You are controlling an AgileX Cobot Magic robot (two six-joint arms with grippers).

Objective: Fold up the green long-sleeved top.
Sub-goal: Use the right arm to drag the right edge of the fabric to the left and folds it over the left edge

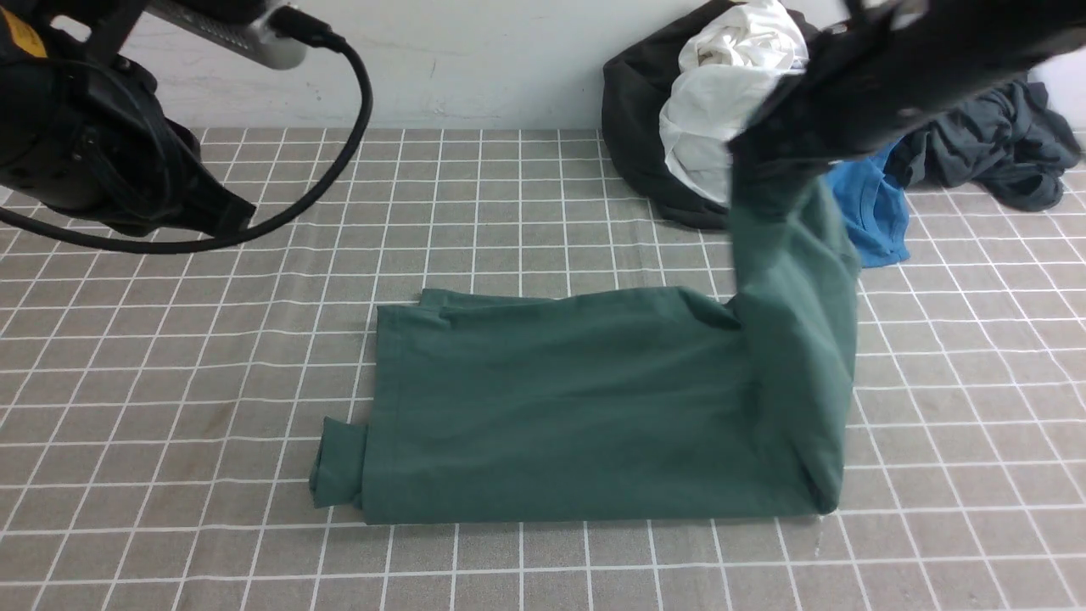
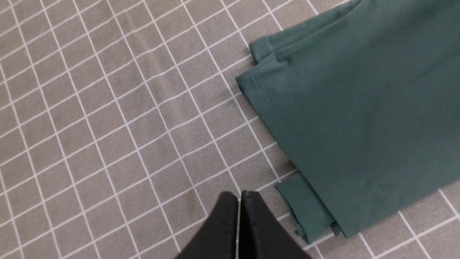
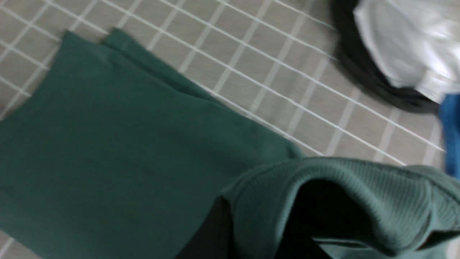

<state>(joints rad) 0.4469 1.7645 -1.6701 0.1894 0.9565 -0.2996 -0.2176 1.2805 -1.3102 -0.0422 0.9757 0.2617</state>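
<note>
My right hand (image 1: 764, 157) is clamped on the ribbed collar end of the green long-sleeved top (image 1: 577, 407), held raised above the desk (image 1: 170, 382). The rest lies flat below it as 1 lengthwise band; the sleeves appear tucked inside. My left hand (image 2: 239, 197) is pressed together, empty, raised well above the desk. Judged outstanding: the crosswise fold, collar to hem.

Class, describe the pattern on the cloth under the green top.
The tablecloth is grey-brown with a white square grid, clearest in the left wrist view.
</note>
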